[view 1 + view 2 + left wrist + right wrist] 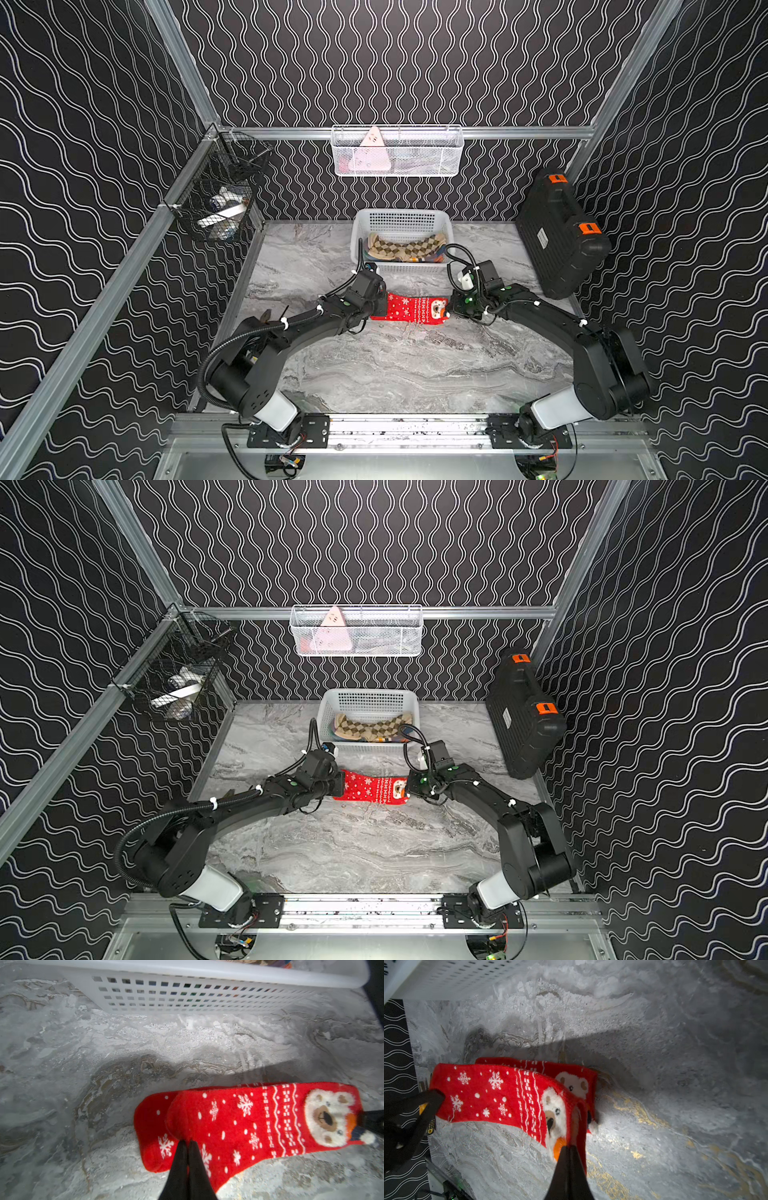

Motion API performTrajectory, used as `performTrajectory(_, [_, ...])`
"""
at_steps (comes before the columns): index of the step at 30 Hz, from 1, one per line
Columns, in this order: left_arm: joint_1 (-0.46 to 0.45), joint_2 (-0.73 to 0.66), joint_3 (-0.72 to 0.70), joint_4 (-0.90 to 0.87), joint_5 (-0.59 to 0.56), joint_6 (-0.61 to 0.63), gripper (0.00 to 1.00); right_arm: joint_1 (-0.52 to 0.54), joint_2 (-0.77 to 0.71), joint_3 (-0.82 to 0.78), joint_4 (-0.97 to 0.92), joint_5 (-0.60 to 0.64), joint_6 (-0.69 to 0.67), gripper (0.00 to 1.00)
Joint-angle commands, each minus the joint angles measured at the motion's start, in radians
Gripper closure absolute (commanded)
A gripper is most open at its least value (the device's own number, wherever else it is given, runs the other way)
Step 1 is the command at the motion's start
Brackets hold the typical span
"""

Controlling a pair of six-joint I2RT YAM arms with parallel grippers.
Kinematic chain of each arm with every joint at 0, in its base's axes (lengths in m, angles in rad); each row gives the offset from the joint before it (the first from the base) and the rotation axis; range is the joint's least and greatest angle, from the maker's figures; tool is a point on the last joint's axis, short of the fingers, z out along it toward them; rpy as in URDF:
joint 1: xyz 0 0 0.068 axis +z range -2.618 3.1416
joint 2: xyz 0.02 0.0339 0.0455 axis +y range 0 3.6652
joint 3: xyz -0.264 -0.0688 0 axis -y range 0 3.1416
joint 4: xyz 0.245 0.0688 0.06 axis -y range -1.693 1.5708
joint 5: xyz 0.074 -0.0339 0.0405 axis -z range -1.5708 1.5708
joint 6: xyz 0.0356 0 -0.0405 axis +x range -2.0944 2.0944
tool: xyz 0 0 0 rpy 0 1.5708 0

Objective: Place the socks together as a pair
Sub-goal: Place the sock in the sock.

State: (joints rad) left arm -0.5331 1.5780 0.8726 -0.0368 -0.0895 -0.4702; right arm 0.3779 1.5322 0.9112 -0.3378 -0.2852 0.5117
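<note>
The left gripper [188,1144] is pinched tight on the toe of a red sock [249,1122]. The right gripper [569,1148] pinches its bear-face end. The sock stretches between them just in front of the basket [187,995], its long axis parallel to the basket's front wall and the bear face toward the robot's right. A second red sock [151,1126] lies beneath it on the table [415,365], pointing the same way.

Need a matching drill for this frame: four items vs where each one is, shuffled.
1 top red Christmas sock
2 bottom red Christmas sock
3 argyle sock
4 black case

A in the white plastic basket
B propped against the side wall
C on the marble table, under its twin
D pinched by left gripper and right gripper

Pairs: 1-D, 2-C, 3-A, 4-B
</note>
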Motion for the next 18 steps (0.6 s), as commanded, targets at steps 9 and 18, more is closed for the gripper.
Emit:
performTrajectory(9, [0.04,0.04,-0.003,0.059,0.009,0.022,1.0,-0.009,0.067,0.01,0.055,-0.029,-0.013,1.0])
performTrajectory(18, [0.044,0.057,-0.009,0.064,0.011,0.02,1.0,-0.011,0.112,0.01,0.071,-0.038,-0.013,1.0])
